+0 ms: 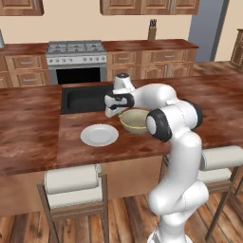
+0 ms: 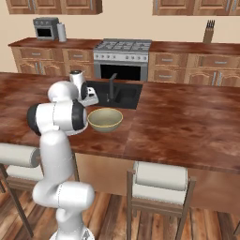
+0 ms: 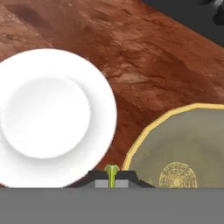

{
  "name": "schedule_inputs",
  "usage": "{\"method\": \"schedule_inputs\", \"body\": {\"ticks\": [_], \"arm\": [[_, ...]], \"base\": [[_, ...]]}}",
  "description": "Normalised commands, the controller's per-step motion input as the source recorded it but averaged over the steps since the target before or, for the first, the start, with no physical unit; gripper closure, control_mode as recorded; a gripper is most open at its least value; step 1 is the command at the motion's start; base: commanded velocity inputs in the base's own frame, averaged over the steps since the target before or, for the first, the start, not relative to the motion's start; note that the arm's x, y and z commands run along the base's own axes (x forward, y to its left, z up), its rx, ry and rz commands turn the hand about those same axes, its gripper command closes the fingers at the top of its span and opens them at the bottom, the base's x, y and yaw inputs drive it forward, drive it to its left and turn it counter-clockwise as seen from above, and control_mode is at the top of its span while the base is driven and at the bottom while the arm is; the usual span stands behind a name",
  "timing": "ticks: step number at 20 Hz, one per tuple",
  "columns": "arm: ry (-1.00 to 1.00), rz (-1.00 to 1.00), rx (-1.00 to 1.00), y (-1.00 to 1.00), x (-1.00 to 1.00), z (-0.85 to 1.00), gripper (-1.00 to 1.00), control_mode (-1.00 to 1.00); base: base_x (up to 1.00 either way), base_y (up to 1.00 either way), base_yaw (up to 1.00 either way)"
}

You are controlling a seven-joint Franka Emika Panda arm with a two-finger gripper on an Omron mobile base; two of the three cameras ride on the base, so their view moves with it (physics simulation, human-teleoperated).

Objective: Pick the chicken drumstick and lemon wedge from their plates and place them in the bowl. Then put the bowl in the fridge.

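My gripper (image 3: pixel 111 176) is shut on the lemon wedge (image 3: pixel 111 170), a thin yellow-green sliver pinched between the fingertips. It hangs above the counter, between a bare white plate (image 3: pixel 43 116) and the rim of the olive-tan bowl (image 3: pixel 188 144). From the left base camera the gripper (image 1: pixel 110 113) sits just left of the bowl (image 1: pixel 135 119), behind the plate (image 1: pixel 99 135). In the right base view the bowl (image 2: pixel 105 119) stands to the right of my arm. The chicken drumstick is out of view. A tall grey fridge (image 1: pixel 205 23) rises at the far back right.
A black sink (image 1: pixel 85 97) with a dark faucet (image 2: pixel 111 86) lies just behind the gripper. A stove (image 1: pixel 76 50) stands on the back wall. Padded stools (image 1: pixel 73 182) (image 2: pixel 159 180) are tucked under the counter's near edge. Bare wood stretches right of the bowl.
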Motion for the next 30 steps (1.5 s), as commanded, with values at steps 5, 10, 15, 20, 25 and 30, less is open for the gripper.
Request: {"method": "schedule_inputs", "body": {"ticks": [5, 10, 15, 20, 25, 30], "arm": [[0.00, -0.03, 0.00, -0.69, 0.01, 0.00, 1.00, -1.00], [0.02, -0.03, 0.00, -0.55, 0.22, -0.04, 1.00, -1.00], [0.06, -0.08, 0.00, -0.34, 0.03, -0.28, 1.00, -1.00], [0.13, -0.10, 0.00, -0.13, 0.11, -0.24, 1.00, -1.00], [0.12, -0.12, 0.00, -0.07, 0.02, -0.27, 1.00, -1.00], [0.05, -0.09, 0.01, -0.05, 0.06, -0.21, 1.00, -1.00]], "base": [[0.00, 0.00, 0.00], [0.00, 0.00, 0.00], [0.00, 0.00, 0.00], [0.00, 0.00, 0.00], [0.00, 0.00, 0.00], [0.00, 0.00, 0.00]]}}
